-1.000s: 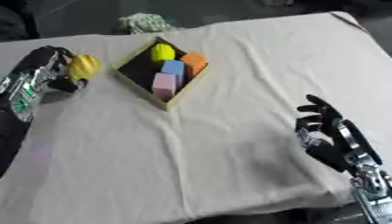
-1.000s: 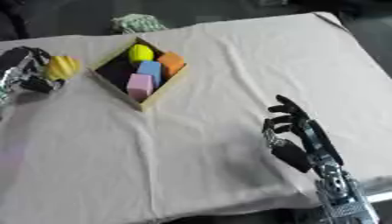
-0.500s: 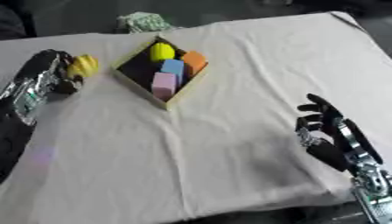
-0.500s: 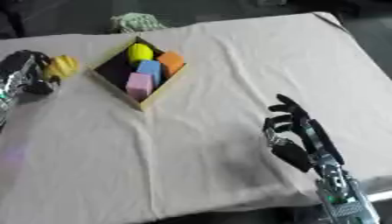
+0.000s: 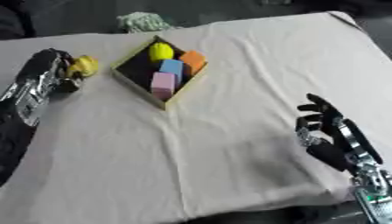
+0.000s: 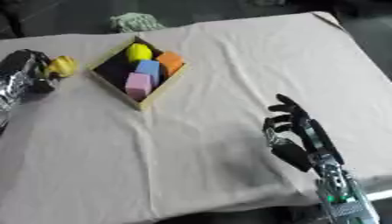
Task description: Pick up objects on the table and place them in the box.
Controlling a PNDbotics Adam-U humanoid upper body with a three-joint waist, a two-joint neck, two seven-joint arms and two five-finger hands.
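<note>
The left hand has just curled its fingers round the yellow piece, left of the box near the table's far-left corner. Right hand idles open.

A table under a creased beige cloth carries a box at far left. A greenish crumpled thing lies at the far edge, beyond the box.

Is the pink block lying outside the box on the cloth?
No, the pink block lies inside the box, beside the blue block.
</note>
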